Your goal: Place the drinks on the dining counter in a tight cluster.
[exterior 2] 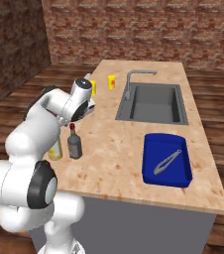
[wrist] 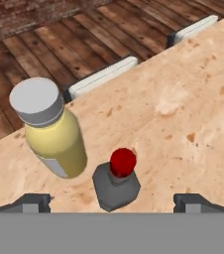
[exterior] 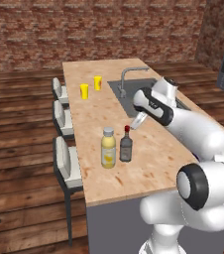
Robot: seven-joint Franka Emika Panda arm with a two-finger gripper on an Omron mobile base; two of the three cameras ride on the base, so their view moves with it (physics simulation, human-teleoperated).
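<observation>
- You have two of the drinks upright on the counter: the yellow bottle with its pale cap and the dark bottle with its red cap, standing just beside each other near the stool-side edge.
- Judging from that, this is the release step for the dark bottle; the pair already reads as a tight cluster.
- Your pincer sits just to the sink side of the dark bottle, jaws spread wide and short of the red cap, touching nothing and carrying nothing.
- No third drink shows on this stretch of counter, so your next move is likely to lift the hand straight up, clear of the red cap, and go to fetch it.
- Mind the lift: a sideways drift could knock the dark bottle into the yellow one.
- The two yellow cups by the sink stand well apart from the cluster; leave them.
</observation>
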